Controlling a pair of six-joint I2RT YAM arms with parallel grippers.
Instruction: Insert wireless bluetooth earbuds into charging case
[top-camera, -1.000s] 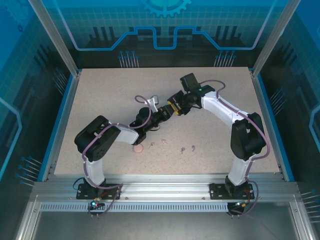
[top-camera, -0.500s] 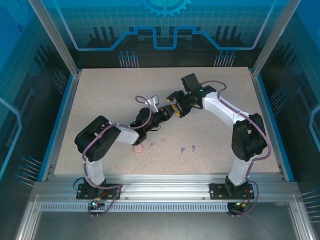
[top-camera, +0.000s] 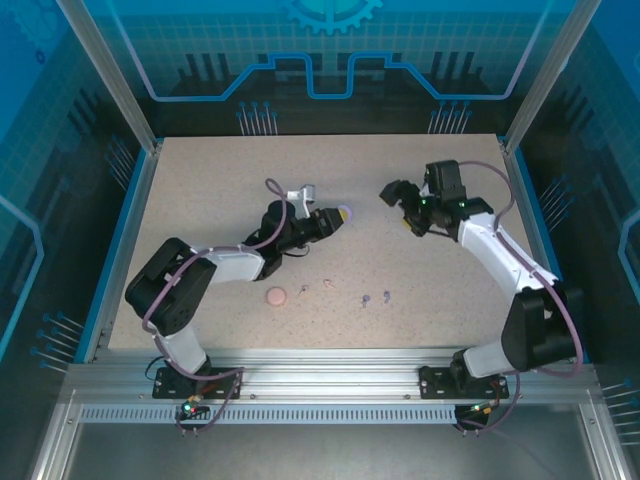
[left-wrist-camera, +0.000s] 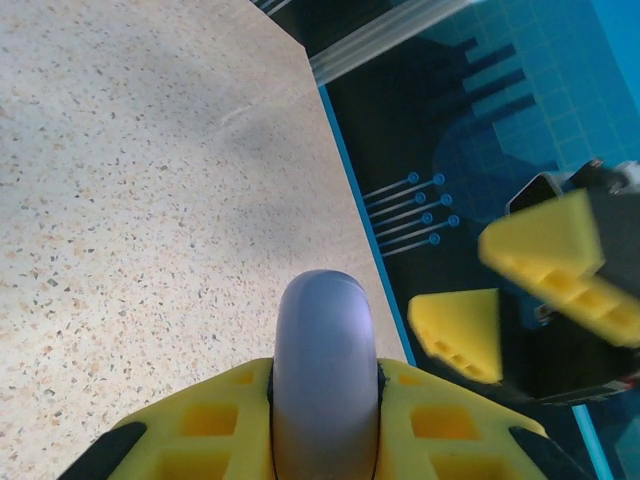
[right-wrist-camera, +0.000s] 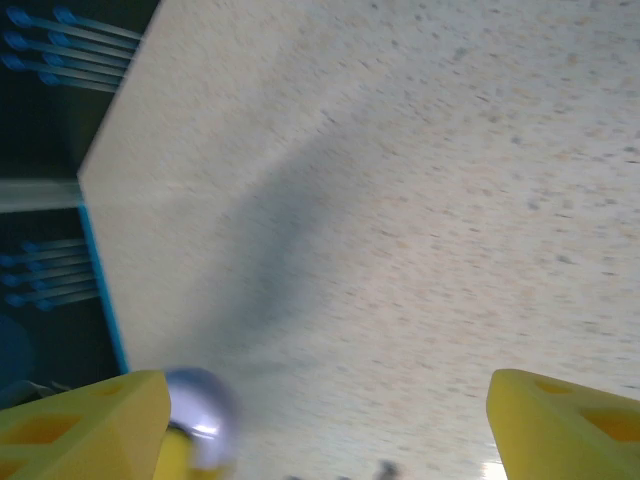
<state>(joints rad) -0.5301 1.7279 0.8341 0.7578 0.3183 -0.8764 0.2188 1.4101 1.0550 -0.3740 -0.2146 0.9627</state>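
Observation:
A lavender round case (top-camera: 345, 212) is pinched edge-on in my left gripper (top-camera: 333, 219), above the middle of the table. In the left wrist view the case (left-wrist-camera: 323, 350) stands upright between the yellow fingers (left-wrist-camera: 200, 420). My right gripper (top-camera: 398, 207) hangs open a short way to the right of it, with nothing between its fingers (right-wrist-camera: 80, 420); the case (right-wrist-camera: 200, 415) shows beside one of them. On the table nearer the arms lie two pale pink earbuds (top-camera: 303, 290) (top-camera: 328, 285) and two lavender-purple earbuds (top-camera: 365, 299) (top-camera: 385, 294).
A pink round case (top-camera: 275, 296) lies flat on the speckled table (top-camera: 220, 190), left of the pink earbuds. Blue rails run along the table's sides. The right gripper's yellow fingers (left-wrist-camera: 455, 335) show in the left wrist view, past the table's edge.
The right gripper has drawn away to the right from the left gripper's tip and now stands open. The left gripper has shifted slightly up and left, still holding the lavender case.

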